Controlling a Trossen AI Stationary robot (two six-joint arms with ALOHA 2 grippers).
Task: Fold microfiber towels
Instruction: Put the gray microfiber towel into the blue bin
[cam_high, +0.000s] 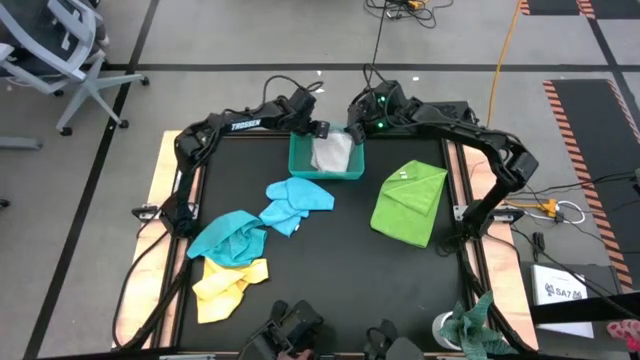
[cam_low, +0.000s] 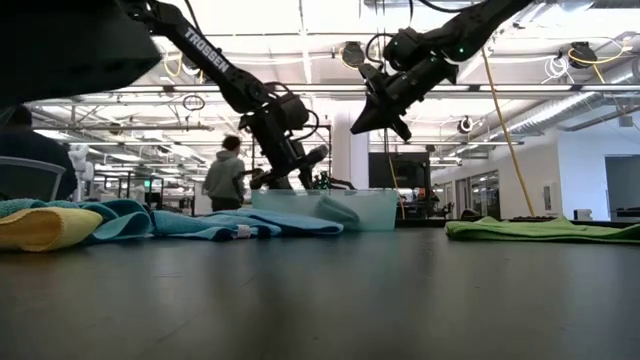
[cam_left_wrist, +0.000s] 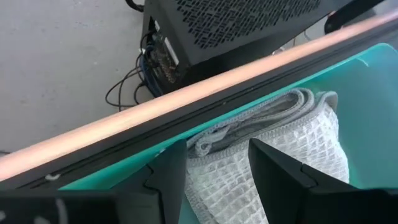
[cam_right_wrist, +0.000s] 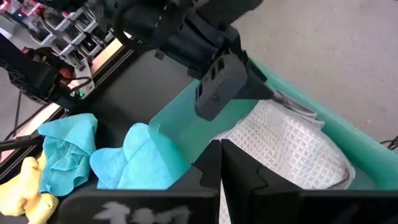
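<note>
A folded pale grey towel (cam_high: 330, 153) lies in the teal tray (cam_high: 300, 170) at the table's far middle. My left gripper (cam_high: 320, 132) reaches down into the tray, open, its fingers on either side of the grey towel's (cam_left_wrist: 298, 124) far folded end. My right gripper (cam_high: 352, 132) hangs shut and empty above the tray's far right part (cam_low: 385, 118). A folded lime green towel (cam_high: 410, 200) lies flat to the tray's right. Light blue (cam_high: 295, 200), turquoise (cam_high: 230, 238) and yellow (cam_high: 228, 282) towels lie crumpled toward the near left. My left gripper stands with its open fingers (cam_left_wrist: 165, 180) on either side of the grey towel's far folded end (cam_left_wrist: 217, 134), coming slanting down from the tray's far left. I cannot tell whether the fingers touch the cloth. The towel lies on the tray's floor.
A mottled green-and-white rag (cam_high: 470, 322) lies at the near right corner. A dark perforated box (cam_left_wrist: 249, 25) and cables stand beyond the table's far edge. Bare black table top (cam_high: 330, 260) spreads between the towels. A person (cam_low: 225, 175) stands far off in the room.
</note>
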